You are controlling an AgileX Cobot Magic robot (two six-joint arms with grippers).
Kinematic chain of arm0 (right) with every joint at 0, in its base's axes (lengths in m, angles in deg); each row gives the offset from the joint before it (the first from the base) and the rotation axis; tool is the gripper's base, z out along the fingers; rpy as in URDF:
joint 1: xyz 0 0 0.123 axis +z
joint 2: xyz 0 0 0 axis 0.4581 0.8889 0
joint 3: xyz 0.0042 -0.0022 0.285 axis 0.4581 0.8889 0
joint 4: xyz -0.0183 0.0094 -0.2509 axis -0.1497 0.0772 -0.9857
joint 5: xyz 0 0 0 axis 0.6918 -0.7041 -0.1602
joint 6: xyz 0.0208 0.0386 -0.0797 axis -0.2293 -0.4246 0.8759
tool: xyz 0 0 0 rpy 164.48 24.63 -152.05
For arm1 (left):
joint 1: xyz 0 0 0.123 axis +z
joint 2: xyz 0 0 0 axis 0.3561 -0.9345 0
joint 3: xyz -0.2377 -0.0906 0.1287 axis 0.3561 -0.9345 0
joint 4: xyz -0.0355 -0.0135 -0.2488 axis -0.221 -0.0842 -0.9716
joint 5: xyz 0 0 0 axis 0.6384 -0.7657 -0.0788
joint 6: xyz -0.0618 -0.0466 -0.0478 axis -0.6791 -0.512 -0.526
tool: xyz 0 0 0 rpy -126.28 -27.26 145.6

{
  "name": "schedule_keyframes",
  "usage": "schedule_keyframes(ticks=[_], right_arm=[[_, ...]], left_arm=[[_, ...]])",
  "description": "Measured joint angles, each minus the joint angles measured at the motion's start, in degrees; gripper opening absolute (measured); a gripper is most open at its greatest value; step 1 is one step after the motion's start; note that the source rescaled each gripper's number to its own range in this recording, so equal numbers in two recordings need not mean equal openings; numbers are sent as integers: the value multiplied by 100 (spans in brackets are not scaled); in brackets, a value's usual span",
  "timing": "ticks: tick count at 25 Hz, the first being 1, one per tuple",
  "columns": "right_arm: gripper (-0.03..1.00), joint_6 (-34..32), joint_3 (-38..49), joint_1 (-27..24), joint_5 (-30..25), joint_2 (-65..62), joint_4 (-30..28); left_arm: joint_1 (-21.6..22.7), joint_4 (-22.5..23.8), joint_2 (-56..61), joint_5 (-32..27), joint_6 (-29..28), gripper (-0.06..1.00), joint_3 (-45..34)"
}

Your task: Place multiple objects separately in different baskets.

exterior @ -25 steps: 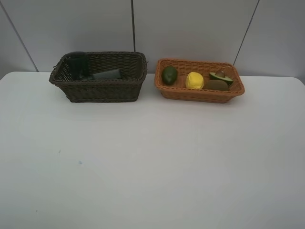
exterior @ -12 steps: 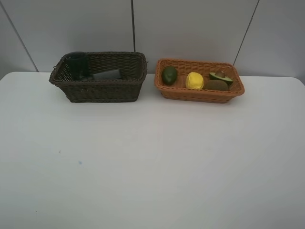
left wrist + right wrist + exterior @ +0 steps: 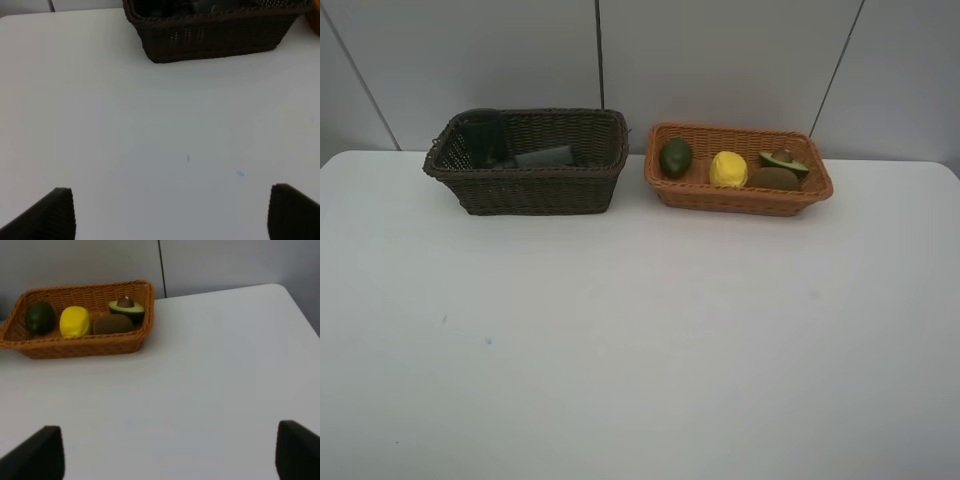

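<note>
The dark brown basket (image 3: 525,190) stands at the back left of the white table and holds a grey translucent cup (image 3: 483,135) and a dark rectangular pad (image 3: 545,156). Beside it, the orange-tan basket (image 3: 735,198) holds a dark green lime (image 3: 675,157), a yellow lemon (image 3: 727,168), a brown kiwi (image 3: 775,179) and a halved avocado (image 3: 783,161). Neither arm shows in the exterior high view. My left gripper (image 3: 172,212) hangs open over bare table, well short of the dark basket (image 3: 215,32). My right gripper (image 3: 167,452) is open too, far from the orange basket (image 3: 80,345).
The white table (image 3: 640,340) runs wide and bare in front of both baskets. A grey panelled wall stands right behind them. The table's right back corner (image 3: 277,287) shows in the right wrist view.
</note>
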Motion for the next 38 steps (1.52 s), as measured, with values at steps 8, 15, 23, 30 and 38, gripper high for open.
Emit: schedule_keyframes(ticks=[8, 15, 23, 30, 38], right_arm=[[100, 173, 678, 0, 482, 0, 149], [100, 299, 695, 0, 517, 0, 149], [100, 316, 695, 0, 517, 0, 149], [100, 316, 695, 0, 517, 0, 149], [100, 316, 695, -64, 517, 0, 149]], left_arm=[[0, 0, 0, 0, 0, 99, 0], [0, 0, 0, 0, 0, 99, 0], [0, 0, 0, 0, 0, 99, 0], [0, 0, 0, 0, 0, 99, 0], [0, 0, 0, 0, 0, 99, 0]])
